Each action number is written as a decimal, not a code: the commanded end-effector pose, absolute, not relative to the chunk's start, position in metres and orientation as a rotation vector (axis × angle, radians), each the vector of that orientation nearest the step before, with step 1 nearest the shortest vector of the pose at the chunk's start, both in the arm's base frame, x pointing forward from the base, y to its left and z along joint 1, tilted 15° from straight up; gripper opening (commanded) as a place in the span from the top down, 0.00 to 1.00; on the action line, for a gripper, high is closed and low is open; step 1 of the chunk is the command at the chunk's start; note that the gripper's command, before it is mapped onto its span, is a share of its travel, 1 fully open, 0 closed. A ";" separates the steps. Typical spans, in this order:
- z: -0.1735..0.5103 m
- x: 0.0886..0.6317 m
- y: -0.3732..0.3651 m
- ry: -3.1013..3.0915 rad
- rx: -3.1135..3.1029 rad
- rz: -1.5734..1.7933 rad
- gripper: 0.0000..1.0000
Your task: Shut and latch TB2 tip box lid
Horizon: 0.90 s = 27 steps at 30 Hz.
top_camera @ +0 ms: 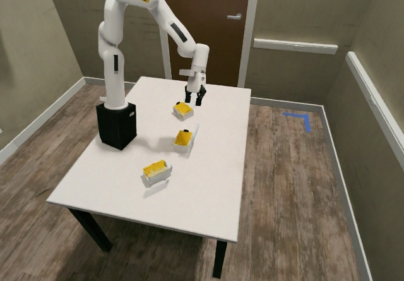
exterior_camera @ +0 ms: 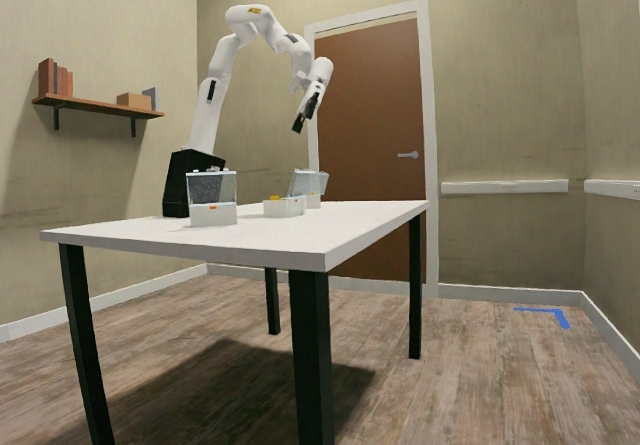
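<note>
Showing the white seven-joint arm's black two-finger gripper (top_camera: pixel 195 99) with fingers spread wide and pinching nothing, poised high above the far end of the white rectangular table (top_camera: pixel 208 206). Three white tip boxes with yellow tip racks stand in a row running from upper centre to lower left of the top view: the far box (top_camera: pixel 182 110), the middle box (top_camera: pixel 184 139) and the near box (top_camera: pixel 156 171). No label is legible, so which is TB2 cannot be told; the far box lies just below and left of the fingers and is judged the likely target. Its clear lid (exterior_camera: pixel 308 182) stands upright in the exterior view. Its long axis appears to run diagonally across the frame.
</note>
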State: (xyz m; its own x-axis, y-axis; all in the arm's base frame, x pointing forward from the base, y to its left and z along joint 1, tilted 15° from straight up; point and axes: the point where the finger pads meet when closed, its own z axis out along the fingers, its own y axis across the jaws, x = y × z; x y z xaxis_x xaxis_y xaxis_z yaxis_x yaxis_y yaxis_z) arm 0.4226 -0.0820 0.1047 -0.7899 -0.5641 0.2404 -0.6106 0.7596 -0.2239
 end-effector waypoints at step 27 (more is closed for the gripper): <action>0.078 0.358 -0.171 -2.712 1.169 0.344 0.00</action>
State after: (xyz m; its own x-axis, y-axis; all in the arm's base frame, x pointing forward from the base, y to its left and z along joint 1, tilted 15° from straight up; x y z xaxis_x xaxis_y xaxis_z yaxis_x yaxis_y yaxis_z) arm 0.3637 -0.1627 0.0798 -0.6854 -0.6844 0.2486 -0.7250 0.6731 -0.1458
